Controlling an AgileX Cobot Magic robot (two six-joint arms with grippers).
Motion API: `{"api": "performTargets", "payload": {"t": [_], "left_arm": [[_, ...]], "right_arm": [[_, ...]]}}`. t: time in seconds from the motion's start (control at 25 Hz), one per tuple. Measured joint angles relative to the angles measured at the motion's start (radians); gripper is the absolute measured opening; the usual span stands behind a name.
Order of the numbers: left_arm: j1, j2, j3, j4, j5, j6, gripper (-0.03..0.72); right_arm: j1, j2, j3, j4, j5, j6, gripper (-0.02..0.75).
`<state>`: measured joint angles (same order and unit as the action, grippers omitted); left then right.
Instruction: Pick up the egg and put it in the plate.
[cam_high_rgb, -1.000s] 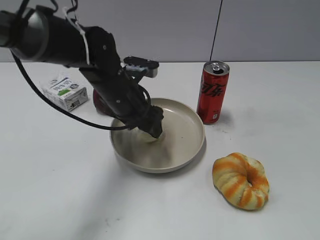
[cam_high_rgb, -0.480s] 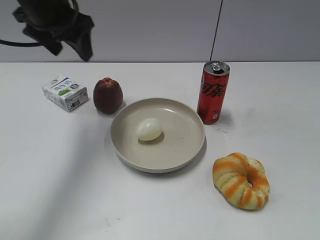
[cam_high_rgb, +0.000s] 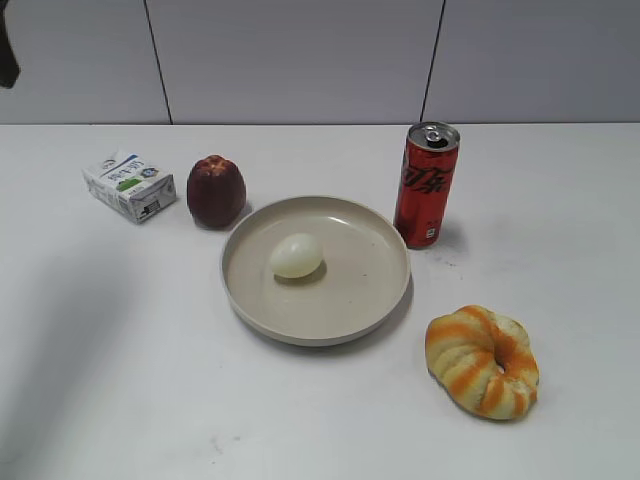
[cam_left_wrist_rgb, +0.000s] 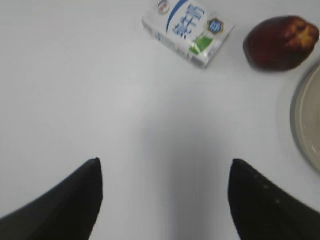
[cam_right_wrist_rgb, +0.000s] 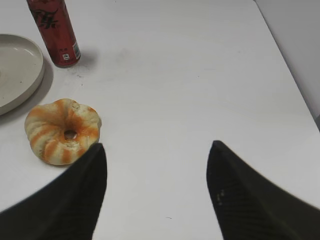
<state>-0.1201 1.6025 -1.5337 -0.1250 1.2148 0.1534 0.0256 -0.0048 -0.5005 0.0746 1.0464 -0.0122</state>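
- One egg (cam_high_rgb: 297, 256), exterior view: lying inside the plate (cam_high_rgb: 380, 300), resting on the dish floor left of centre, touching nothing else. Long axis running roughly left to right and tilting slightly; which end is the blunt one cannot be told.
- Same view, surroundings: fruit (cam_high_rgb: 215, 190) sitting just beyond the plate's left rim, carton (cam_high_rgb: 130, 185) further left, can (cam_high_rgb: 426, 184) standing upright just beside the right rim, bread (cam_high_rgb: 482, 360) lying apart at front right. No gripper showing over the table; only a dark sliver at the upper left corner.
- Left wrist view: left gripper (cam_left_wrist_rgb: 165, 200) hanging open and empty, its two dark fingers standing well apart over bare table. Carton (cam_left_wrist_rgb: 188, 31) and fruit (cam_left_wrist_rgb: 280, 42) lying ahead; plate rim (cam_left_wrist_rgb: 302, 120) cutting in at the right edge. Egg not showing, but lying off to the right of this pincer.
- Right wrist view: right gripper (cam_right_wrist_rgb: 157, 192) likewise open, gripping nothing. Bread (cam_right_wrist_rgb: 62, 131), can (cam_right_wrist_rgb: 54, 32) and plate edge (cam_right_wrist_rgb: 22, 75) all lying ahead to the left; egg out of view beyond that edge.
- Judgement: neither arm appearing clearly nearer; task reading as complete, no further grasp called for.
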Motion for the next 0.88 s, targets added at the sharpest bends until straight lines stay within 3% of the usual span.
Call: {"api": "performTargets", "payload": {"t": [0.52,0.88], "left_arm": [[0.015,-0.563,0.699,0.031,-0.06,-0.002,0.578],[0.015,-0.987,0.974,0.046,-0.086,-0.003,0.578]], "right_arm": [[0.0,0.0,0.0,0.0,0.0,0.0,0.479],[0.0,0.0,0.0,0.0,0.0,0.0,0.479]]}}
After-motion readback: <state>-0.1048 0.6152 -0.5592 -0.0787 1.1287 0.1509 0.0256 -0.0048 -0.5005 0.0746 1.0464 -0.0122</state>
